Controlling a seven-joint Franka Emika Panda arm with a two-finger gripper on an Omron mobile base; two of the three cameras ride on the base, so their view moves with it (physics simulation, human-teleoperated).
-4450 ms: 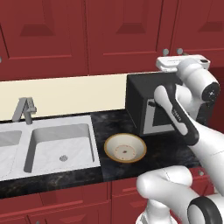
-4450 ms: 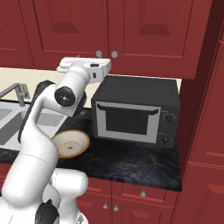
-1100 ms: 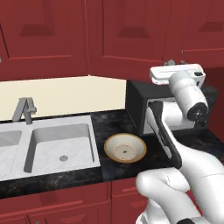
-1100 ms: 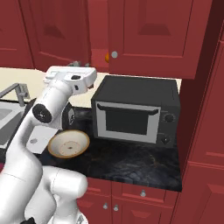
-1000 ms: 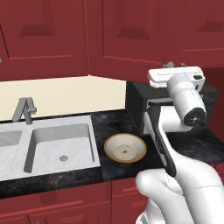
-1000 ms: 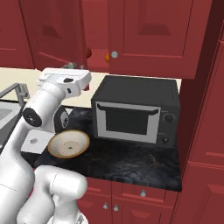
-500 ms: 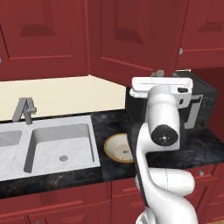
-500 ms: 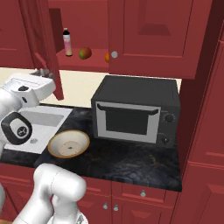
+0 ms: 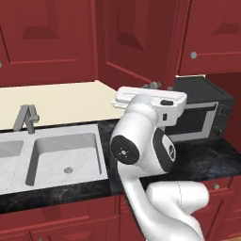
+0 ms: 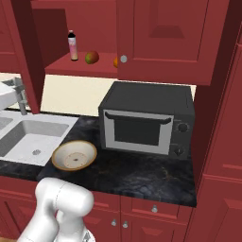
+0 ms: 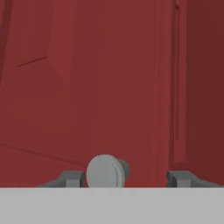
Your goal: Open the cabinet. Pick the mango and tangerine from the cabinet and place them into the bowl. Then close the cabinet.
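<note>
The dark red wooden wall cabinet (image 10: pixel 156 42) with raised-panel doors stands partly open: in the right base view its left door (image 10: pixel 26 52) is swung out towards the camera, edge-on, and the red shelf (image 10: pixel 80 66) inside is laid bare, while the right door with its small round silver knob (image 10: pixel 124 59) is shut. In the left base view the opened door (image 9: pixel 136 42) hangs out over the counter, above the white robot arm (image 9: pixel 146 141).

Below runs the black speckled stone counter (image 10: pixel 142 172), with a cream wall behind it. A pale double sink (image 9: pixel 66 155) with a grey tap (image 9: pixel 26 117) is let into it on the left. A black box-shaped microwave oven (image 10: pixel 146 120) with a silver-framed door sits on the counter under the shut cabinet door.

The wide shallow cream-tan bowl (image 10: pixel 74 155) with a darker rim rests on the counter between the sink and the microwave, just beside the microwave's left front corner and well below the shelf.

On the shelf stand, from left to right, a slim pink bottle with a dark cap (image 10: pixel 73 46), the small oval red-and-green mango (image 10: pixel 91 57) and the small round orange tangerine (image 10: pixel 116 62), which is half hidden by the edge of the shut door.

In the hand view the claw (image 11: pixel 127 177) faces a red door panel at close range. Its two dark fingertips (image 11: pixel 181 177) stand spread apart, with a round silver knob (image 11: pixel 106 171) between them, close against the left tip; whether either tip touches it I cannot tell.
</note>
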